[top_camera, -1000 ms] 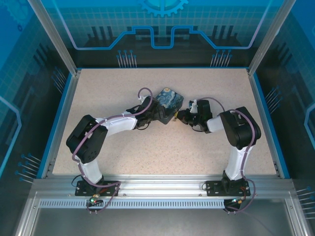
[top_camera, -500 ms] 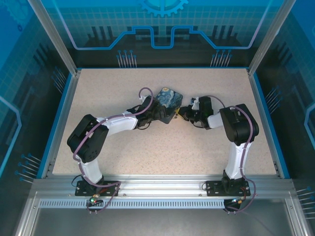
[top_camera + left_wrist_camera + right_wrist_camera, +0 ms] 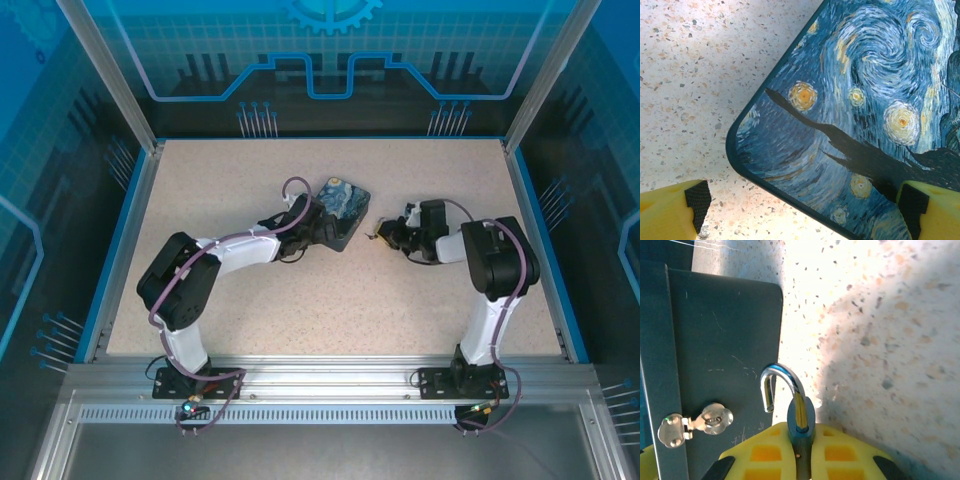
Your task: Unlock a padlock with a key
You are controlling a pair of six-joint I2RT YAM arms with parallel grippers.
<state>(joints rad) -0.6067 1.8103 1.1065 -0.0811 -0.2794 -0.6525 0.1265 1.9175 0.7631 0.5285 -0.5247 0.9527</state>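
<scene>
My right gripper (image 3: 802, 452) is shut on the small bluish-grey padlock (image 3: 801, 422). Its chrome shackle (image 3: 785, 377) stands swung open, one end free in the air. In the top view the right gripper (image 3: 387, 236) holds the padlock (image 3: 377, 238) a short gap right of the painted tin (image 3: 345, 200). The tin's dark side wall (image 3: 720, 330) carries a small silver hasp (image 3: 695, 422) with nothing through it. The key is hidden. My left gripper (image 3: 802, 215) is open, its yellow fingers (image 3: 670, 212) straddling a corner of the tin's lid (image 3: 855, 115).
The speckled table (image 3: 300, 290) is ringed by a blue rim and aluminium frame posts (image 3: 110, 80). Both arms reach toward the table's middle, elbows out to the sides. Bare tabletop lies behind and in front of the tin.
My right gripper has drawn back to the right, away from the tin, taking the padlock off the hasp. The tin has turned slightly. The left arm has hardly moved.
</scene>
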